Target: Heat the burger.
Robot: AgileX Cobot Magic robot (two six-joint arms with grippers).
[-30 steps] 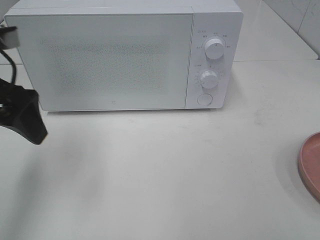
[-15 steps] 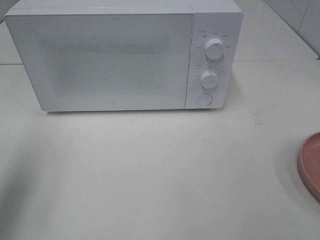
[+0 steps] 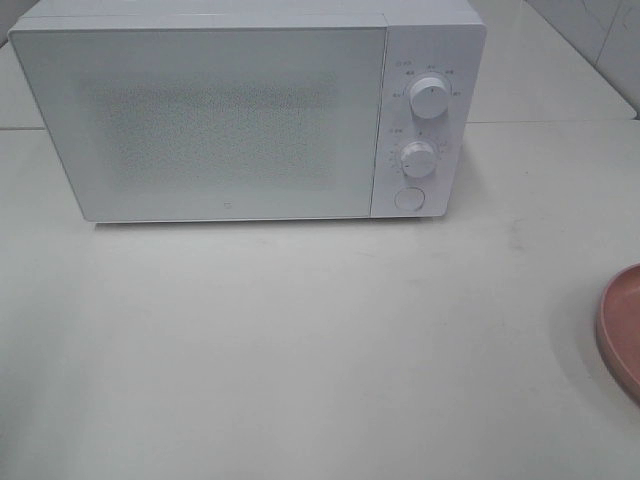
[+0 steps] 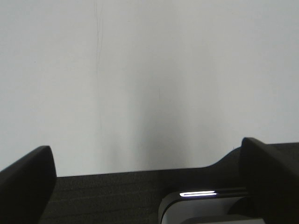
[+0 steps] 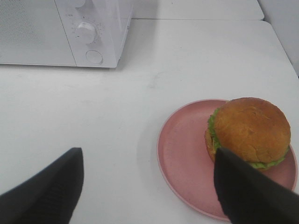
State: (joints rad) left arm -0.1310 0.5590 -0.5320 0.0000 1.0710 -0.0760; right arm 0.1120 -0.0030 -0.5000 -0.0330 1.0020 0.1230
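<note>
Nearest the right wrist camera, right gripper hung with dark fingers spread wide, nothing between them, well above the tabletop. Looked like a standby pose, angled down toward the pink plate without touching it.

Just beyond that gripper sat the burger, on the pink plate, off-centre toward the rim farther from the microwave. Bun dome up, lettuce showing at the edge. Not held, so already put back. Plate well apart from the microwave, off toward its control-panel side; only a sliver of rim showed at the edge of the high view, burger itself cut off there.

Left gripper also spread wide and empty, facing a blank pale surface; could not tell exactly where relative to the microwave. Neither arm appeared in the high view.

Farthest back, microwave door fully closed, upper knob, lower knob and round button on the panel beside it. Judged task at the end: door shut, burger back on the plate, left arm withdrawn from the microwave.
</note>
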